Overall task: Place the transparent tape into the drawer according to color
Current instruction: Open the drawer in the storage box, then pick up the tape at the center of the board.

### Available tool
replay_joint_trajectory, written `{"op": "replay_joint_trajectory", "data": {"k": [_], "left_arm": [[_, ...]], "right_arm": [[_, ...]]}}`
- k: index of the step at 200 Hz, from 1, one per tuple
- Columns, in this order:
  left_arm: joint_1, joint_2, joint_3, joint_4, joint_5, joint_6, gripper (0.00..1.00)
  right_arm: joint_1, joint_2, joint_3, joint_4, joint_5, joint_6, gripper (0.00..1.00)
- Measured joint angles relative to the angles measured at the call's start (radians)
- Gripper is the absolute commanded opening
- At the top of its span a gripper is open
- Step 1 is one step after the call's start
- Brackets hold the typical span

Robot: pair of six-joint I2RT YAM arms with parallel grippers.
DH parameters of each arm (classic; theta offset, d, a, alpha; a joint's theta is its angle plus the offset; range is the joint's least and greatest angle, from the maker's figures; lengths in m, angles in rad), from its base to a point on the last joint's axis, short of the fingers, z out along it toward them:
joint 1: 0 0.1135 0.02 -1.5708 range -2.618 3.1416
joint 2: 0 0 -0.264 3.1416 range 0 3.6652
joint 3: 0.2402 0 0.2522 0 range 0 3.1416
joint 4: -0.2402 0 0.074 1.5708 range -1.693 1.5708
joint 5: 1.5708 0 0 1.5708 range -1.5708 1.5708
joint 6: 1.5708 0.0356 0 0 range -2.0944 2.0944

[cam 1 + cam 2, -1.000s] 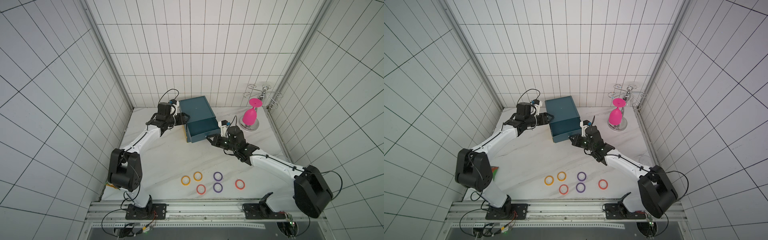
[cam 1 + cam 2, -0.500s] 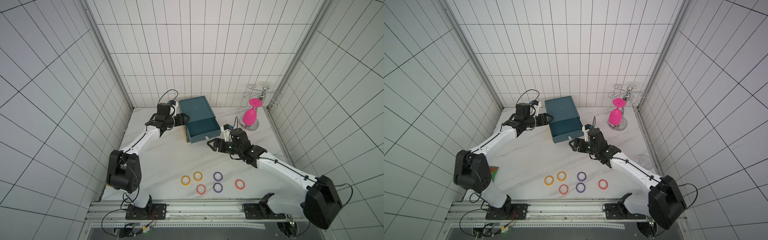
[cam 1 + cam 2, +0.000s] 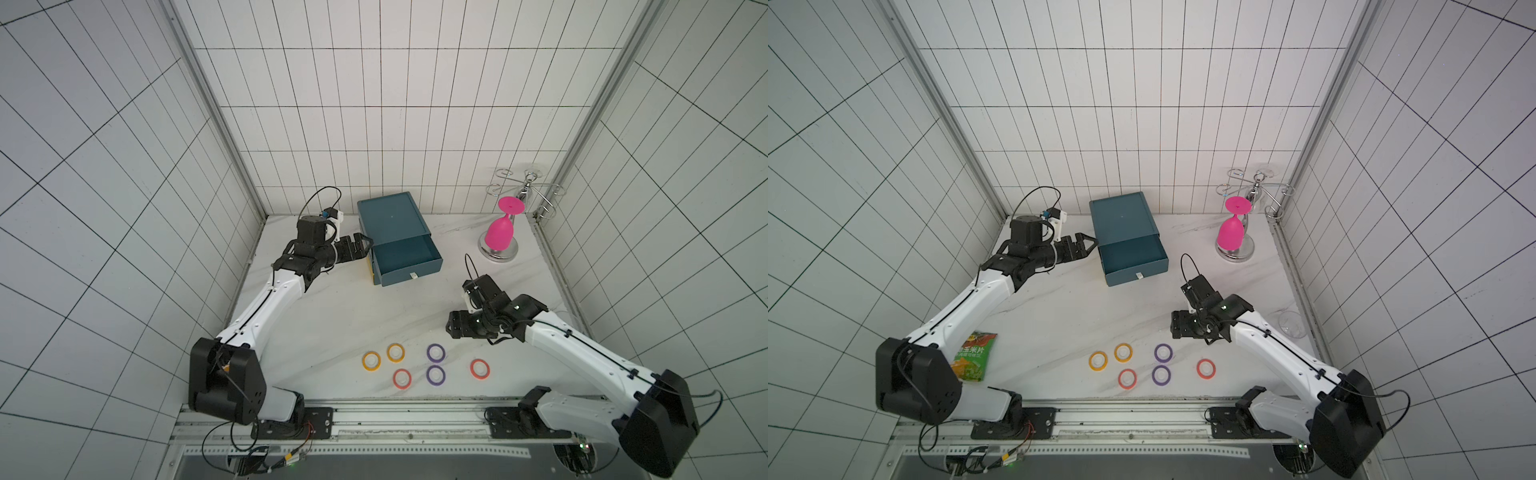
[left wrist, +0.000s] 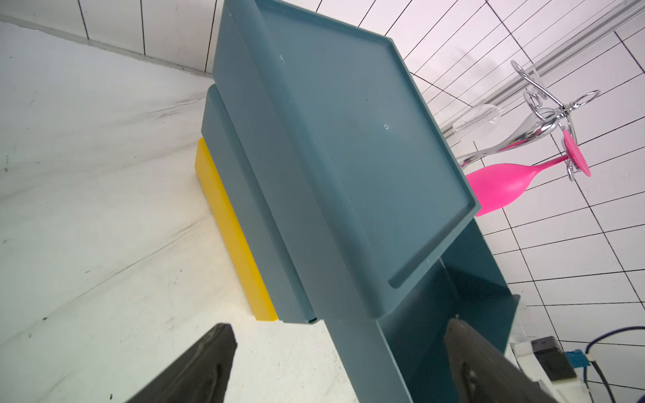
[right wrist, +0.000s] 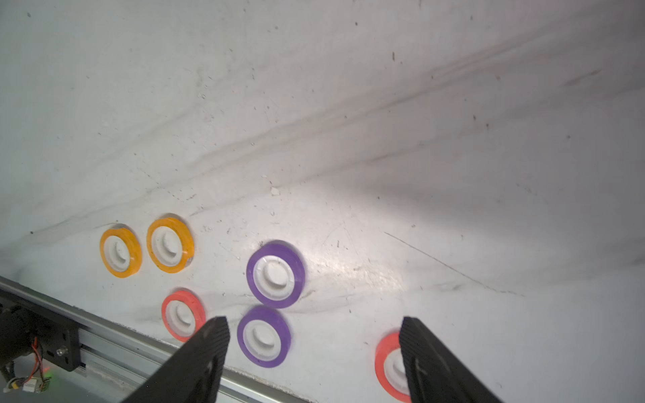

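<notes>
with the drawer pulled open to receive them, all six rings of transparent tape lie on the table at its 6 o'clock, the right gripper hovering wide-jawed and empty at their 1 o'clock, the left gripper wide-jawed at 9 o'clock of the cabinet

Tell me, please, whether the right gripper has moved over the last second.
Yes. In a top view the right gripper, jaws open and empty, has drawn back from the blue cabinet toward the purple tape ring.
</notes>
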Motion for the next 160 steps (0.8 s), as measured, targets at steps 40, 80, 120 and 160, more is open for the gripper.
{"op": "replay_joint_trajectory", "data": {"k": [40,80,120,160], "left_arm": [[0.03,-0.128,-0.11,-0.015,-0.031,-0.001,0.98],[0.039,-0.177,-0.192,-0.037,-0.053,-0.004,0.98],[0.039,-0.178,-0.216,-0.067,-0.053,-0.007,0.98],[0.041,-0.179,-0.228,-0.084,-0.051,-0.007,0.98]], "right_arm": [[0.011,-0.008,-0.076,-0.068,0.042,0.033,0.67],[0.069,0.013,-0.101,-0.1,0.114,0.084,0.62],[0.13,0.077,-0.127,-0.076,0.139,0.128,0.58],[0.161,0.115,-0.155,-0.051,0.138,0.163,0.53]]}}
